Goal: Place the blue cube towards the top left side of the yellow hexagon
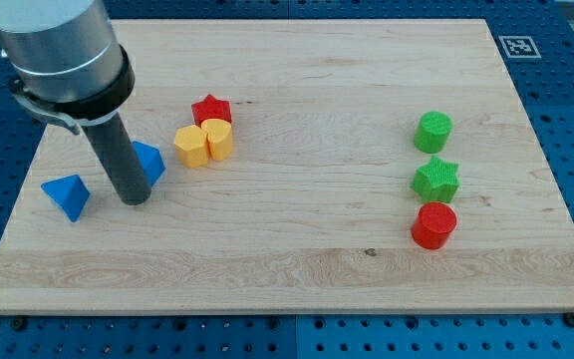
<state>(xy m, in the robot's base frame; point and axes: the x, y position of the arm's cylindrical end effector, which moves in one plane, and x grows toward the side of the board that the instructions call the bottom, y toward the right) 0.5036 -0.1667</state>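
The blue cube (149, 161) lies at the view's left, partly hidden behind my dark rod. My tip (135, 200) rests on the board at the cube's lower left, touching or almost touching it. The yellow hexagon (191, 146) sits to the right of the cube, a little higher, with a small gap between them. A yellow heart-like block (218, 137) touches the hexagon's right side. A red star (211, 110) sits just above those two.
A blue triangular block (66, 194) lies left of my tip. At the view's right stand a green cylinder (432, 131), a green star (435, 179) and a red cylinder (433, 224) in a column. The wooden board (297, 259) ends near the view's bottom.
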